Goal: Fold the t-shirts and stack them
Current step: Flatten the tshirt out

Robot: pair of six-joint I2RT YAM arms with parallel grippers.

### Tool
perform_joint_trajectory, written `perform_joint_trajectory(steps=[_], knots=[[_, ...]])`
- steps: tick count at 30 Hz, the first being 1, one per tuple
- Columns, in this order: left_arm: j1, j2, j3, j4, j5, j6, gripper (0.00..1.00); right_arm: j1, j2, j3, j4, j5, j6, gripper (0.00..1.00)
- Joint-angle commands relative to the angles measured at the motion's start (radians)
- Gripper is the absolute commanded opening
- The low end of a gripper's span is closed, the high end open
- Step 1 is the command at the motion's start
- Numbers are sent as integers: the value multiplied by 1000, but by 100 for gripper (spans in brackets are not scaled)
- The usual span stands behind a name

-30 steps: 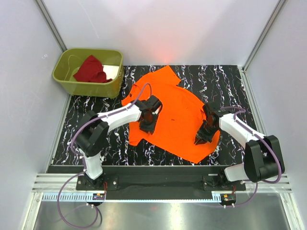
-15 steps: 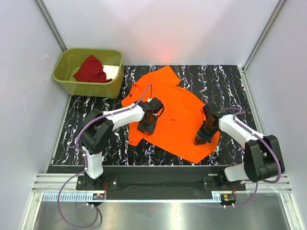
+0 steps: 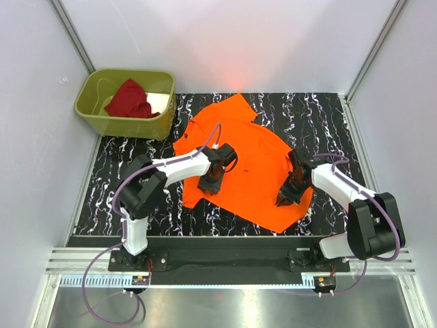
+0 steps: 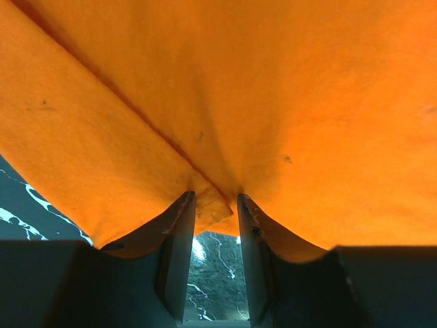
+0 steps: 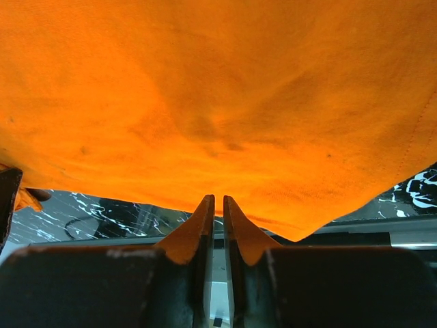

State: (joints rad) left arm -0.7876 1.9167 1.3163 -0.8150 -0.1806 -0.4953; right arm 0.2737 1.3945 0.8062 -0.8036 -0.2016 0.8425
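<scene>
Left tool (image 4: 215,198) part open at orange t-shirt (image 3: 252,164), right tool (image 5: 218,199) — seemingly — clamped on it

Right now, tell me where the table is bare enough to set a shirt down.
Bare marble: far right, between orange shirt and right wall; left strip, between green bin and left arm. Crowded: centre, left gripper and right gripper on the shirt.

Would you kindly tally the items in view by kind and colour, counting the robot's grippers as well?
orange t-shirt: 1
dark red t-shirt: 1
olive-green bin: 1
grippers: 2, the left gripper and the right gripper
Total: 5
</scene>
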Motion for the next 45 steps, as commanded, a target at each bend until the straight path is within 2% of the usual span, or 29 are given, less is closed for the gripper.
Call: perform_joint_trajectory(steps=[1, 4, 7, 14, 16, 20, 25, 30, 32, 34, 35, 45], knots=[[-7, 16, 23, -4, -56, -17, 36, -2, -9, -4, 18, -4, -3, 16], [-7, 28, 5, 4, -71, -17, 27, -2, -2, 1, 24, -9, -10, 16], [-7, 24, 3, 2, -82, -20, 23, -1, 9, 4, 26, -12, -16, 16], [-9, -48, 27, -22, -97, -15, 20, -2, 60, -2, 50, -10, -31, 16], [-9, -59, 24, -13, -83, -14, 27, -2, 81, 4, 57, -18, -36, 16], [-7, -30, 26, 0, -40, -11, 29, -2, 93, 17, 58, -19, -45, 16], [-6, -44, -22, 19, -22, -25, 23, -4, 75, 30, 41, -1, -60, 16], [-6, -61, -22, 8, -39, -25, 11, -5, 87, 24, 47, -9, -68, 16], [-6, -76, -22, 4, -37, -28, 11, -4, 98, 21, 53, -12, -69, 16], [-6, -85, -23, -1, -40, -28, 1, -5, 107, 16, 61, -16, -68, 16], [-6, -96, -22, -9, -40, -25, 0, -4, 110, 13, 66, -21, -65, 16], [8, -272, 23, -88, -42, 20, 0, -22, 222, 7, 109, -5, -37, 16]])
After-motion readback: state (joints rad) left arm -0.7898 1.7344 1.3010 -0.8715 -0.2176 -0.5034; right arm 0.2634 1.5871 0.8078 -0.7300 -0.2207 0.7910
